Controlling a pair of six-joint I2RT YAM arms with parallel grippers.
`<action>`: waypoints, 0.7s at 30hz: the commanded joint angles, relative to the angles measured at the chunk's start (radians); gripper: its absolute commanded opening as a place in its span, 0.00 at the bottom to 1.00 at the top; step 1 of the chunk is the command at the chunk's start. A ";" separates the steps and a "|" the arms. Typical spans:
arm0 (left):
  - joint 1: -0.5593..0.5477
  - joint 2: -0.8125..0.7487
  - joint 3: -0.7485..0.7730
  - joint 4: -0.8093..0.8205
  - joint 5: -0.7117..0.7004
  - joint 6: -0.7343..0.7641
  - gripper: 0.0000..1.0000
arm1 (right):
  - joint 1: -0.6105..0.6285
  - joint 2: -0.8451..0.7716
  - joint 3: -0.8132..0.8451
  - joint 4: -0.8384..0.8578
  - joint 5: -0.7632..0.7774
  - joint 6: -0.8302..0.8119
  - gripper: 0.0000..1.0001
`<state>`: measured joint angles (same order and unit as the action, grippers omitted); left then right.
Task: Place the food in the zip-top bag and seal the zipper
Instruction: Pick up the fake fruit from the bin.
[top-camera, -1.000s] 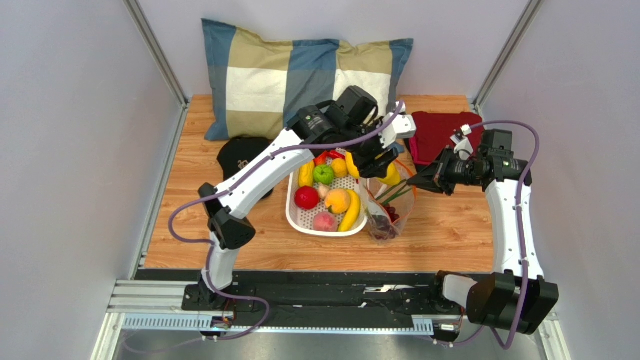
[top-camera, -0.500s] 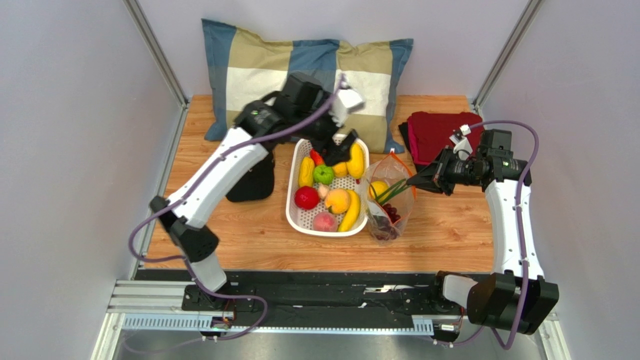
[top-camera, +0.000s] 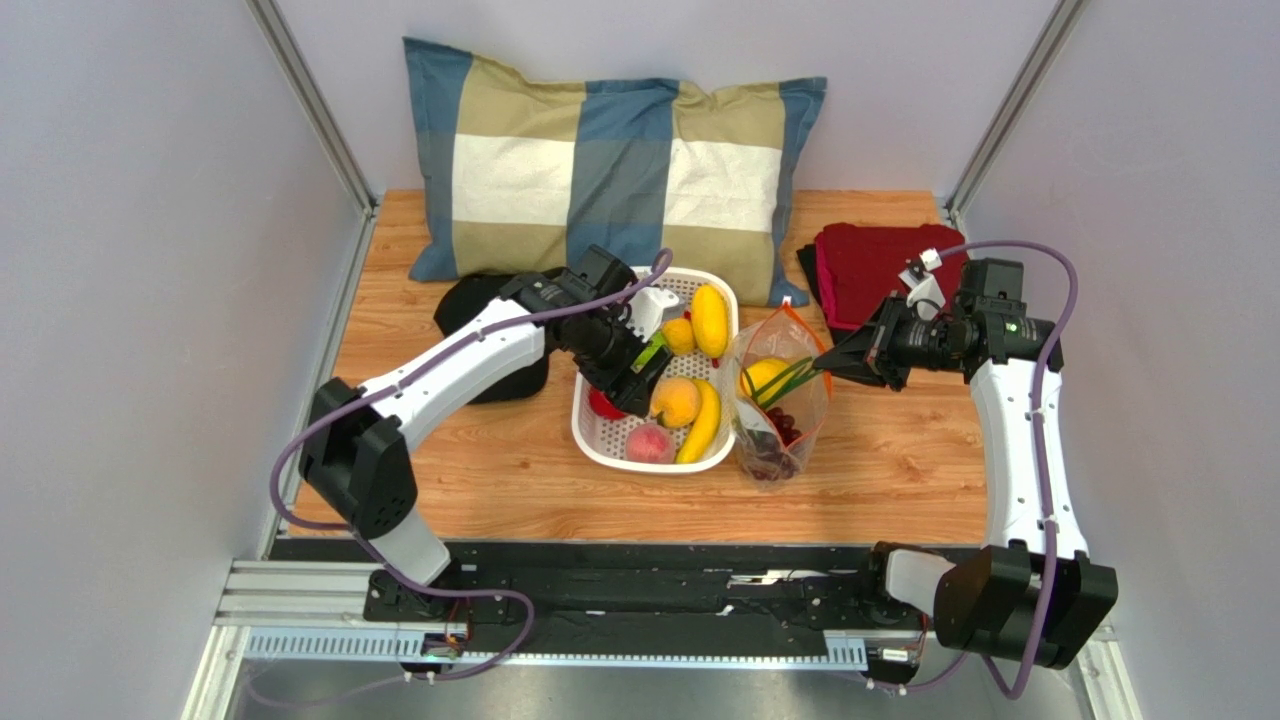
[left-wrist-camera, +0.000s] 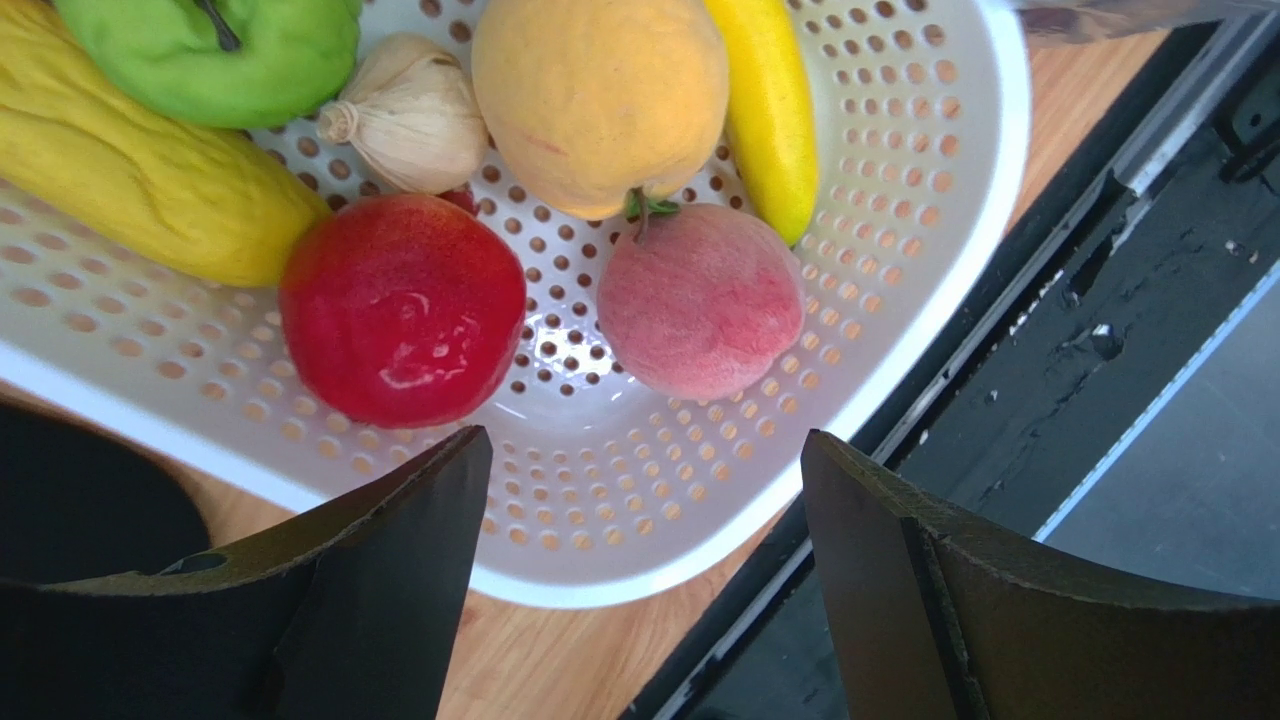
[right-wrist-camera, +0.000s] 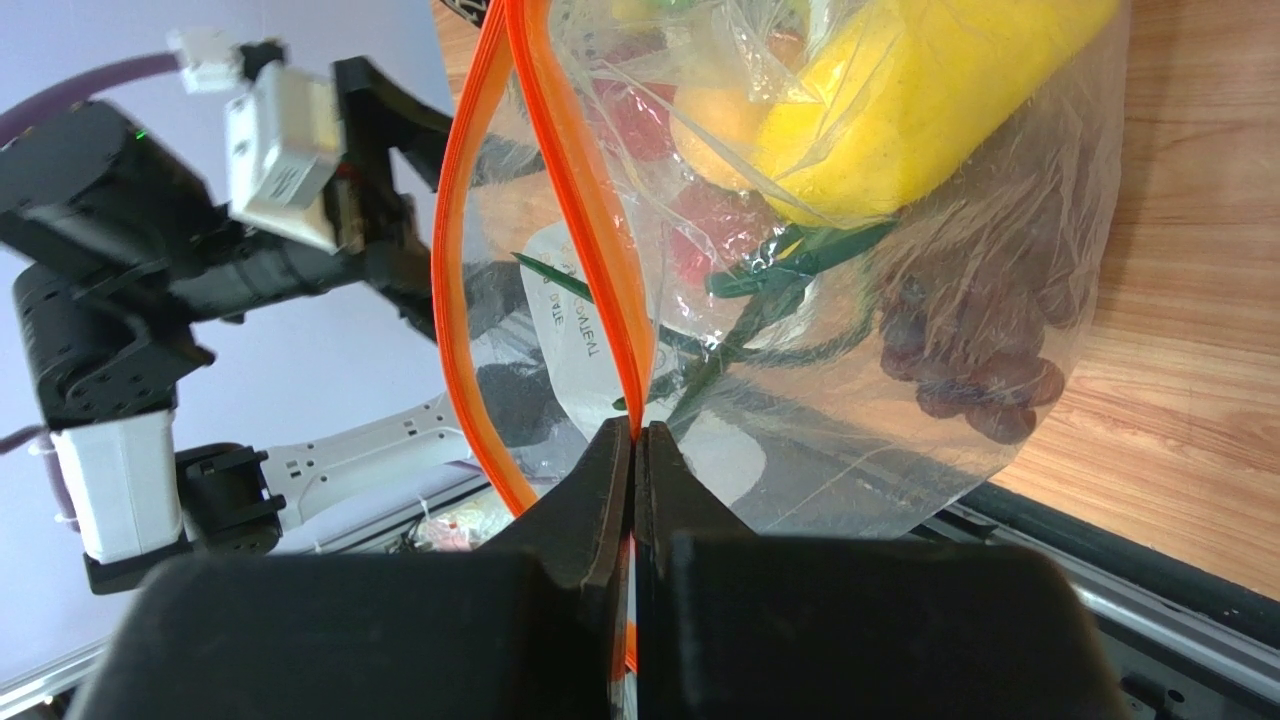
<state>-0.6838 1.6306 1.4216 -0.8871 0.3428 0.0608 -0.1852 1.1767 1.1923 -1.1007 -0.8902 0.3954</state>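
The clear zip-top bag (top-camera: 777, 425) stands right of the basket, mouth open. My right gripper (top-camera: 830, 362) is shut on its orange-red zipper (right-wrist-camera: 564, 195) and holds that edge up, as the right wrist view (right-wrist-camera: 634, 432) shows. Inside the bag lie a yellow fruit (right-wrist-camera: 917, 98), green scallions (right-wrist-camera: 759, 293) and dark grapes (right-wrist-camera: 977, 360). My left gripper (top-camera: 631, 372) is open and empty, low over the basket's near end (left-wrist-camera: 646, 443). Just ahead of its jaws lie a red apple (left-wrist-camera: 403, 308) and a pink peach (left-wrist-camera: 700, 300), with an orange (left-wrist-camera: 601, 90) behind.
The white perforated basket (left-wrist-camera: 939, 285) also holds a green apple (left-wrist-camera: 211, 45), garlic (left-wrist-camera: 409, 113), a banana (left-wrist-camera: 769, 113) and a bumpy yellow fruit (left-wrist-camera: 135, 173). A checked pillow (top-camera: 601, 150), red cloth (top-camera: 879, 263) and black cap (top-camera: 481, 318) lie behind.
My left arm left the bag's mouth, swung back and left, then came down over the basket, open. The yellow fruit stays in the bag. The right arm has not moved.
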 joint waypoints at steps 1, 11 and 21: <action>-0.010 0.046 -0.035 0.114 0.034 -0.153 0.84 | 0.004 0.006 0.023 0.028 -0.001 -0.001 0.00; -0.056 0.192 -0.055 0.178 0.065 -0.225 0.88 | 0.003 0.012 0.023 0.028 0.008 -0.009 0.00; -0.066 0.285 -0.040 0.168 0.058 -0.228 0.82 | 0.003 0.024 0.023 0.032 0.013 -0.012 0.00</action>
<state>-0.7467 1.9007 1.3602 -0.7216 0.3904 -0.1562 -0.1852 1.1984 1.1923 -1.0981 -0.8799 0.3946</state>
